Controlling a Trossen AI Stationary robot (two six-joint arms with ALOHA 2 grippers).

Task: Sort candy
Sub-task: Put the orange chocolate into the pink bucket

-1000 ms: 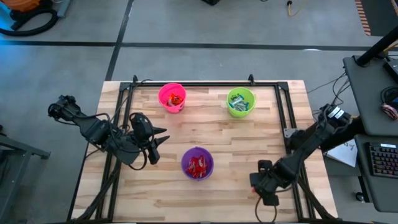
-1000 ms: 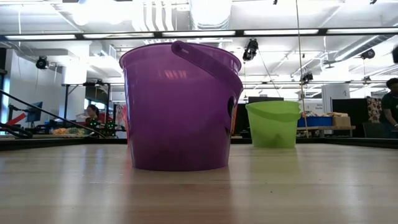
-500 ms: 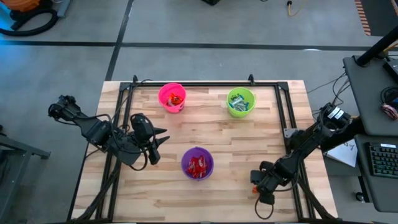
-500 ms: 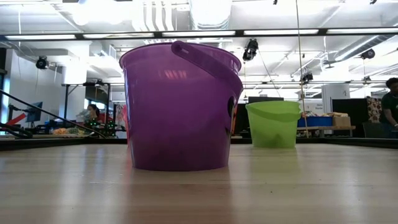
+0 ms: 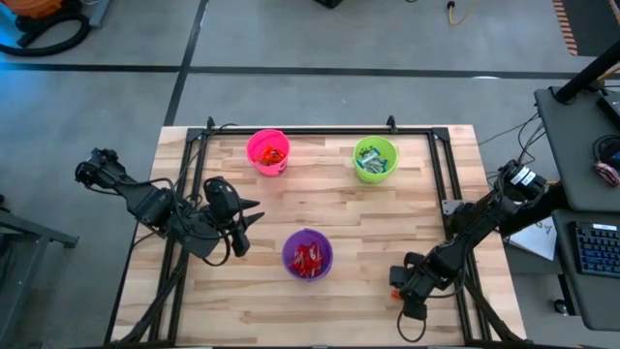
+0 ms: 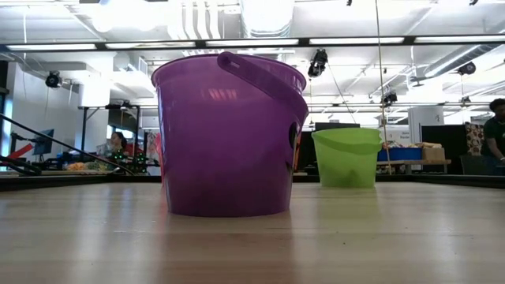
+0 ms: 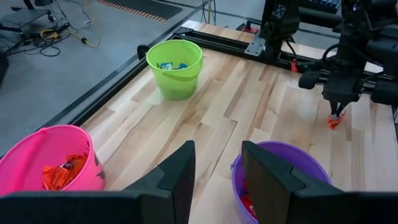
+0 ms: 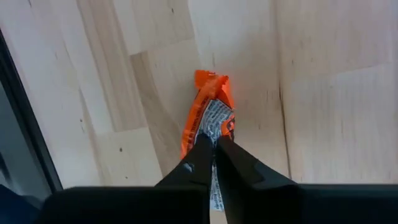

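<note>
An orange-wrapped candy (image 8: 210, 115) lies on the wooden table near its near right corner; it also shows as an orange speck (image 5: 395, 277) in the high view. My right gripper (image 8: 215, 148) stands over it, shut on it. My left gripper (image 7: 216, 177) hovers open and empty above the table, left of the purple cup (image 5: 308, 255). The purple cup holds red candies. The pink cup (image 5: 268, 151) at the far left holds orange ones, and the green cup (image 5: 375, 159) at the far right holds blue-and-white ones. My right gripper pinches the orange candy between its two fingertips, around its middle. The fingers come from above, slanting steeply down. The candy's far end (image 8: 211, 81) reaches out past the fingertips and rests on the table.
A black metal frame (image 5: 320, 130) runs round the table's edges, and its rail (image 8: 25, 112) passes close beside my right gripper. The purple cup (image 6: 229, 134) and the green cup (image 6: 347, 158) fill the low view. Bare wood lies between the cups.
My right gripper has sunk toward the table at the near right corner and rolled a little. The orange candy now shows beside its tip. My left arm has kept still.
</note>
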